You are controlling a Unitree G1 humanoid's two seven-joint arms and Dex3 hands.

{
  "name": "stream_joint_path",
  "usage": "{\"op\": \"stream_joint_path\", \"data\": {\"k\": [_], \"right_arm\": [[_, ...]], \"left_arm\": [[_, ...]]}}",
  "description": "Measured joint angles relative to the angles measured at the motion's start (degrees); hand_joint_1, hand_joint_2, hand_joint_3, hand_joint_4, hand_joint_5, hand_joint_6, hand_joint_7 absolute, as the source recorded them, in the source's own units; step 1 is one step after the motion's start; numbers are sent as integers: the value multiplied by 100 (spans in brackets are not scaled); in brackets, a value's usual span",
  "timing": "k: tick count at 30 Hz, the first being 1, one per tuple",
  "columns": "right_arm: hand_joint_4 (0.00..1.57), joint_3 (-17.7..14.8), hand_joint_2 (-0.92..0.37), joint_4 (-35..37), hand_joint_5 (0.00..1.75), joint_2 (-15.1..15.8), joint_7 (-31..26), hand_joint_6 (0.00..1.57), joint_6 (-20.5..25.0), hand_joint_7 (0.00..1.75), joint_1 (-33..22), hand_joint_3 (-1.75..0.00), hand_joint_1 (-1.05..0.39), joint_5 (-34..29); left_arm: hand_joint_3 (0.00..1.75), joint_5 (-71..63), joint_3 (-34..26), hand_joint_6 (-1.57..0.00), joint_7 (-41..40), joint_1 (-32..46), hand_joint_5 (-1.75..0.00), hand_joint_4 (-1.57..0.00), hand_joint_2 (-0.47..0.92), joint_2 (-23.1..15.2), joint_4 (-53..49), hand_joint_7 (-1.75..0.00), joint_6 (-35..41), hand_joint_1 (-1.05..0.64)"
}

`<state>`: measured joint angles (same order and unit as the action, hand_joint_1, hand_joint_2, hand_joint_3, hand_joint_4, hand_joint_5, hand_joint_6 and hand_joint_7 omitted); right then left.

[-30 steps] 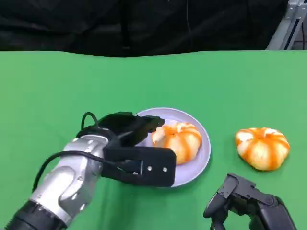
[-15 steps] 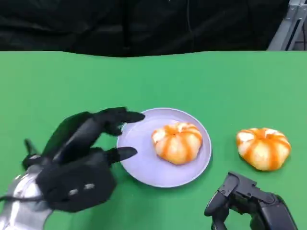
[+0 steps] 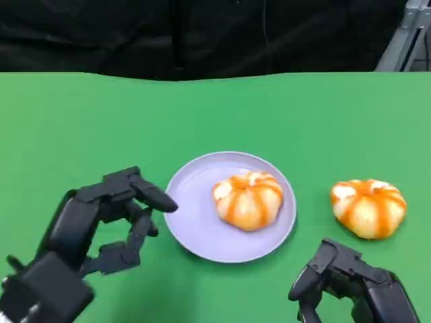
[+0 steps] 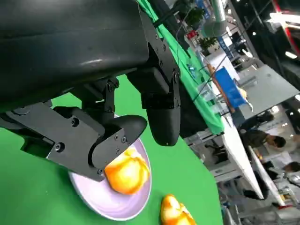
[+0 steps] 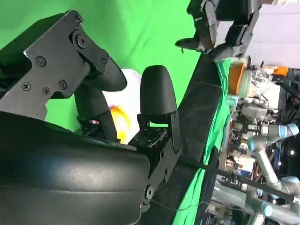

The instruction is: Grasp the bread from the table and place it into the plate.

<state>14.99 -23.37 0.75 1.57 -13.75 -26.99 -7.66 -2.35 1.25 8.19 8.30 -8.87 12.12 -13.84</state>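
Note:
A round orange-and-white bread [image 3: 248,199] lies on the lilac plate [image 3: 195,222] in the middle of the green table. A second bread of the same kind [image 3: 368,207] sits on the cloth to the plate's right. My left hand [image 3: 101,222] hovers just left of the plate, fingers curled and holding nothing. My right hand [image 3: 350,282] stays low at the near right edge, in front of the second bread, with nothing in it. The left wrist view looks past my left fingers [image 4: 161,112] to the plate [image 4: 101,204], its bread [image 4: 127,172] and the second bread [image 4: 176,211].
The green table [image 3: 283,114] runs back to a black curtain behind it. A metal frame [image 3: 404,33] stands at the far right corner. Open cloth lies behind and left of the plate.
My left hand has drawn back from over the plate, leftward and toward me, with its fingers curled, leaving the bread on the plate. The right hand has stayed put.

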Motion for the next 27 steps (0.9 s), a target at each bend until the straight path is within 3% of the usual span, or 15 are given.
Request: {"op": "stream_joint_path", "data": {"k": [3, 6, 14, 27], "right_arm": [[68, -47, -32, 0, 173, 9, 27, 68, -2, 151, -63, -141, 2, 57], [68, -80, -32, -1, 173, 42, 33, 68, -2, 151, -26, -142, 2, 48], [68, -113, -32, -7, 175, 92, 123, 67, -5, 152, -110, -140, 0, 185], [66, -92, -32, -7, 174, 130, 187, 66, -89, 153, -183, -144, 2, 248]], "left_arm": [[149, 254, -115, -76, -48, 798, -174, -81, 38, 229, 105, -158, -334, -2], [148, 381, -213, -76, -48, 1119, -175, -81, 36, 313, 11, -162, -397, -5], [143, 583, -212, -77, 20, 1095, -175, -83, 38, 372, -206, -162, -740, -6], [154, 798, -136, -81, 157, 1096, -174, -87, 29, 487, -370, -159, -789, -8]]}}
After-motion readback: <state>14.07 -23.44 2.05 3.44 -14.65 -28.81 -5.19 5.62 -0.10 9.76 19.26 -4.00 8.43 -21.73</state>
